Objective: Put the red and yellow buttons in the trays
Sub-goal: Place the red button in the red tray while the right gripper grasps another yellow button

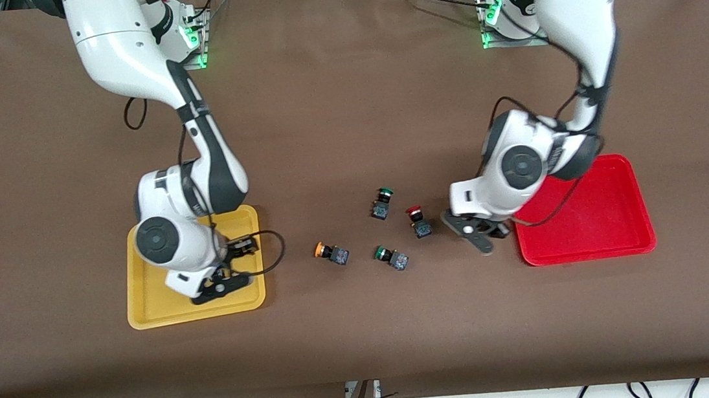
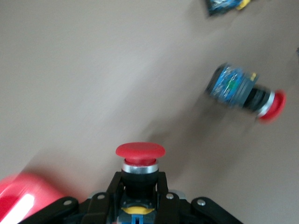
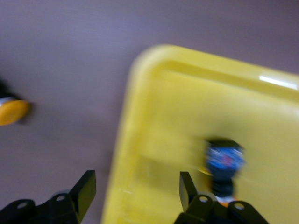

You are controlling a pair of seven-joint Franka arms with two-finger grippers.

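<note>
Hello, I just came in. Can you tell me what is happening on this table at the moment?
Two robot arms are sorting small push buttons into trays. The left gripper is shut on a red button, beside the red tray, which looks empty. The right gripper is open over the yellow tray, where one button already lies. On the table between the trays lie another red button, a yellow button and two green buttons.
</note>
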